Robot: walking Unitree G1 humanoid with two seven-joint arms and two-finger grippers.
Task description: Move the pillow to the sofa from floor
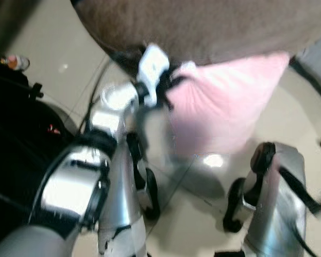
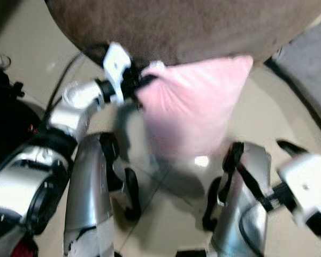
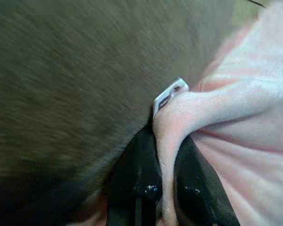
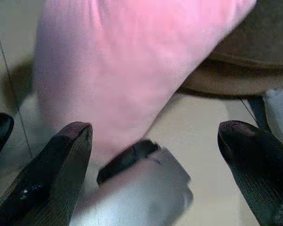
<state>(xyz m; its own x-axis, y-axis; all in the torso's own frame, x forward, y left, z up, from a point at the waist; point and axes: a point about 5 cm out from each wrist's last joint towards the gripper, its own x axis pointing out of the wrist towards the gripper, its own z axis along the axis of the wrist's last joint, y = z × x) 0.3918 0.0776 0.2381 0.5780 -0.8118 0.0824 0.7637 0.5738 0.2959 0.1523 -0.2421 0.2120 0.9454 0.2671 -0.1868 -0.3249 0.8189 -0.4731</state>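
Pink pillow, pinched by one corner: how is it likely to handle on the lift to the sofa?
The pink pillow probably is soft and floppy: its fabric bunches between the left gripper fingers. It hangs from that corner, so it seems light but may swing. The right gripper is open, giving no support.

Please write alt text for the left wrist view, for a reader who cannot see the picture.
The left gripper pinches a fold at the corner of the pink pillow between its two black fingers. Close behind them is the brown sofa, and a small white tag sticks out by the pinched fold.
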